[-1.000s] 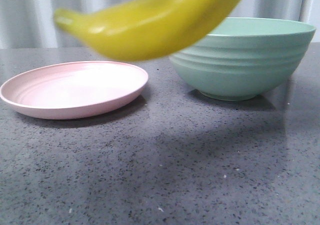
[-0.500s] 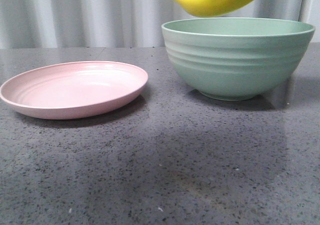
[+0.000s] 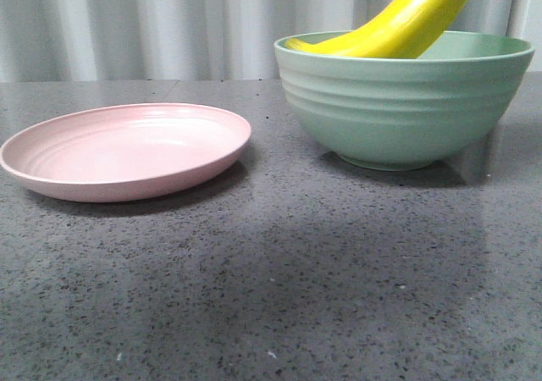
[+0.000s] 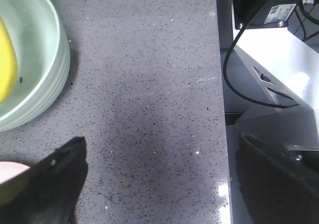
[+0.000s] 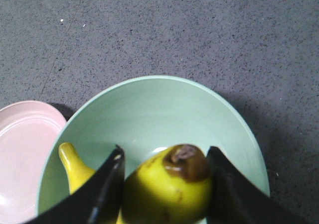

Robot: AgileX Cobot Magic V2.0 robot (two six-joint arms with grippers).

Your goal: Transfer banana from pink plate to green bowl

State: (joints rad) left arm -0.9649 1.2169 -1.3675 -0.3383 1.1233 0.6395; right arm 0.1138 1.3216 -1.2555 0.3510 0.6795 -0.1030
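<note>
The right gripper [image 5: 164, 184] grips the banana [image 5: 167, 186] at its dark-tipped end, fingers pressed on both sides. Below it, the stem end dips inside the green bowl [image 5: 149, 109]. Beside the bowl sits the pink plate [image 5: 22, 154]. The left gripper is open and empty.

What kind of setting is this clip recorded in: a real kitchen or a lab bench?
Probably a lab or test bench, not a kitchen. The grey speckled tabletop holds only the pink plate and green bowl, a plain white curtain closes off the back, and a white mount with loose cables sits at the table edge.
</note>
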